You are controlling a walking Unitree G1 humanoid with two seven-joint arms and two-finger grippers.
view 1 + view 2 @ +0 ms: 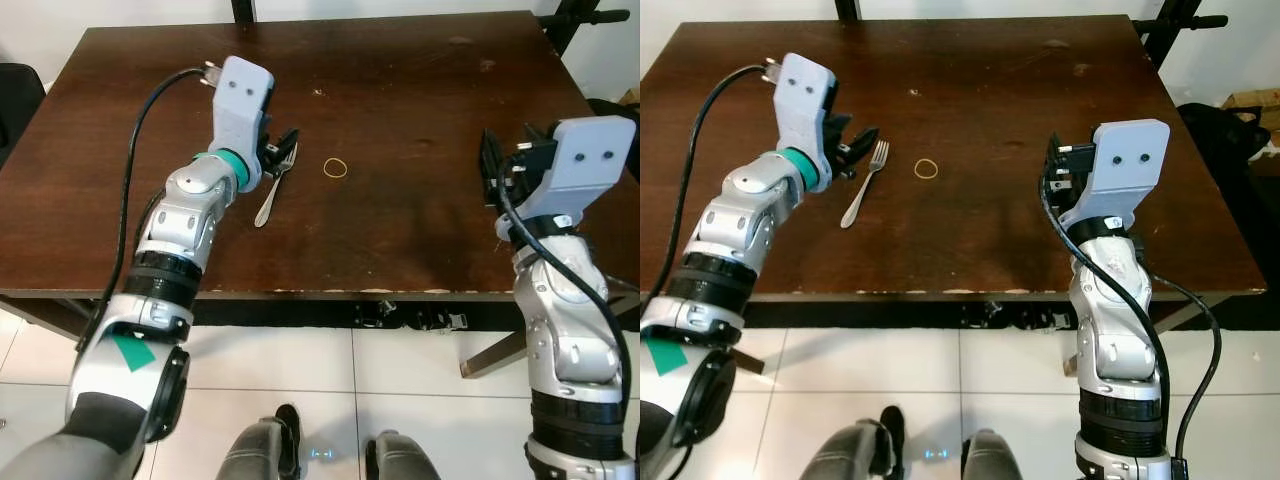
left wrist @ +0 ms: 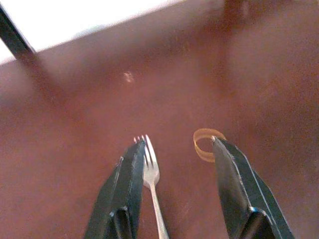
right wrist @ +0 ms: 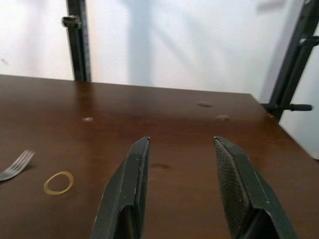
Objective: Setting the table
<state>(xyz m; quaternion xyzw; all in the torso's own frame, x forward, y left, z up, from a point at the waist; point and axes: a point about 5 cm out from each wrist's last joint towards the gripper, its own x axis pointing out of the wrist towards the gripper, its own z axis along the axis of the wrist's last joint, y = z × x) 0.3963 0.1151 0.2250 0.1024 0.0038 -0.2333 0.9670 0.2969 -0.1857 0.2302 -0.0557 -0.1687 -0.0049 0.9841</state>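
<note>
Fork (image 1: 272, 190) lies beneath the left claw (image 2: 174, 149) (fingers spread), arm outstretched.

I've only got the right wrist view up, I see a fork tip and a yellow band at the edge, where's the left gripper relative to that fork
Observer: The left gripper sits over the tine end of the fork, its fingers open, with the fork's tines beside one finger.
Operator: Okay, and how does the fork lie on the table?
Observer: Flat on the dark wooden table, tines pointing away from the robot, handle angled back toward its left arm.
Operator: And the band, is it touching the fork?
Observer: No. The rubber band lies apart from it, toward the robot's right.
</note>
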